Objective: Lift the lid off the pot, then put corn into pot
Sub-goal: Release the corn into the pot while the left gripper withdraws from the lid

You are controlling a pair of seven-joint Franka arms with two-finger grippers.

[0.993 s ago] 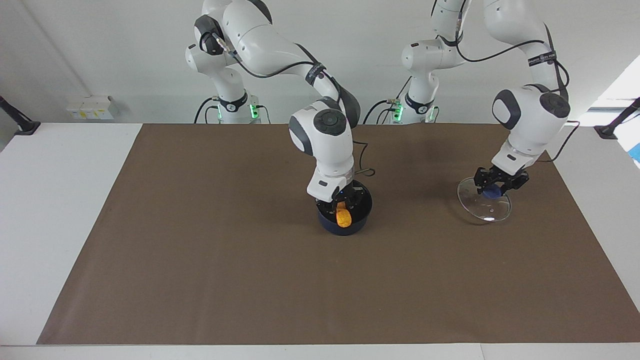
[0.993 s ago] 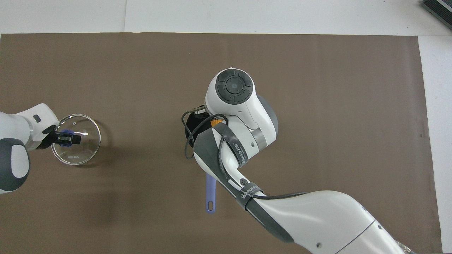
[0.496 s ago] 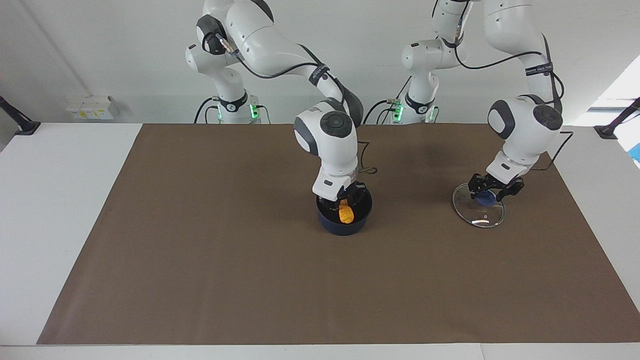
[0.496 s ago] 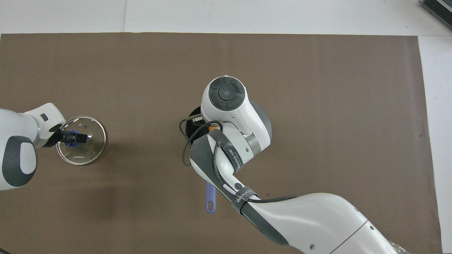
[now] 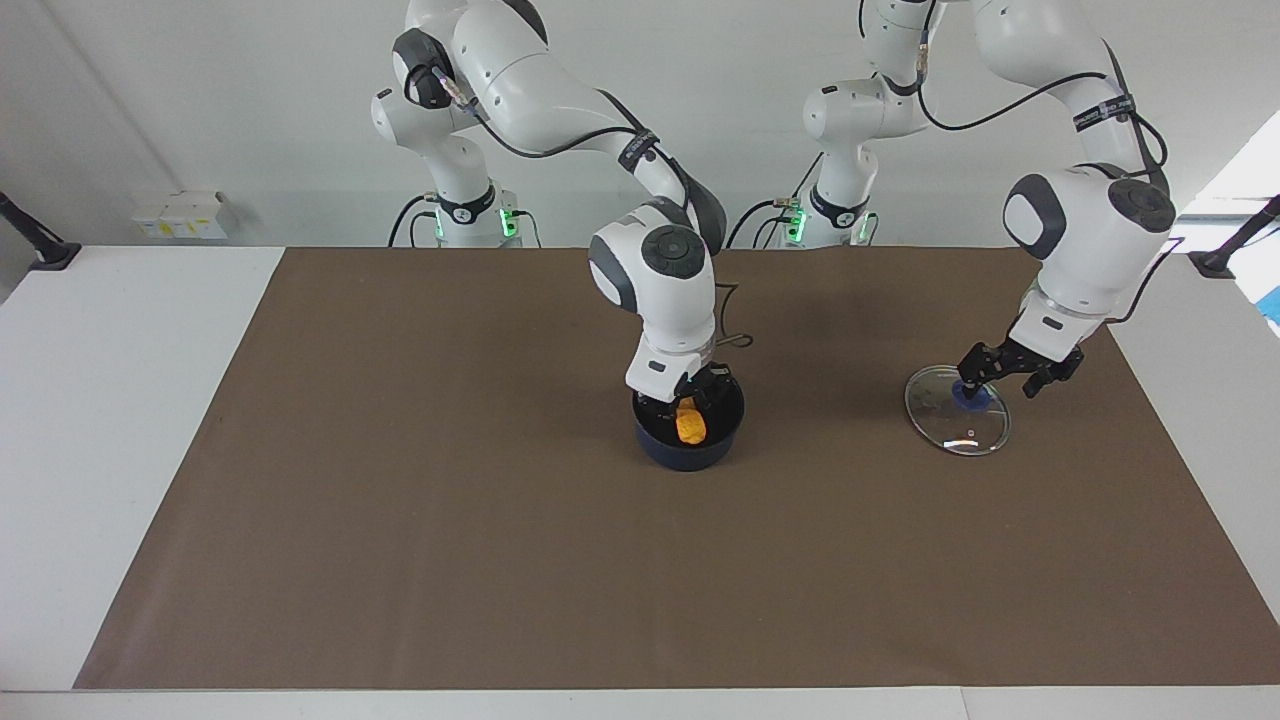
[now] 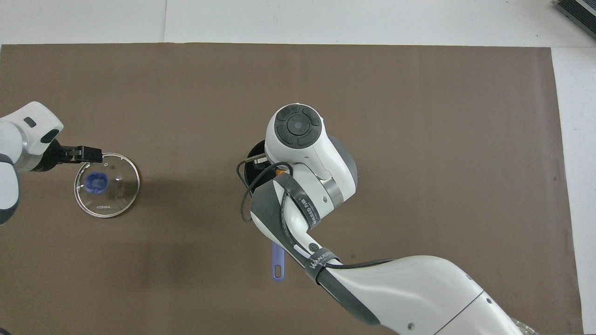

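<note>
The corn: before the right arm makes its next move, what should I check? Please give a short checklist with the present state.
1. Lid off the pot, flat on the mat: ok.
2. Left gripper open, above the lid's edge, beside the knob, not touching it: ok.
3. Corn inside the pot's rim: ok.
4. Right gripper in the pot's mouth, at the corn: ok.
5. Corn resting on the pot's bottom: cannot tell.

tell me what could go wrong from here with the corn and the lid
The right gripper is down inside the pot with the corn; lifting out carelessly could catch the rim and tip the pot. If the corn sticks to a finger, it may come out again. The left gripper, open over the lid, could clip its knob when it moves off.
</note>
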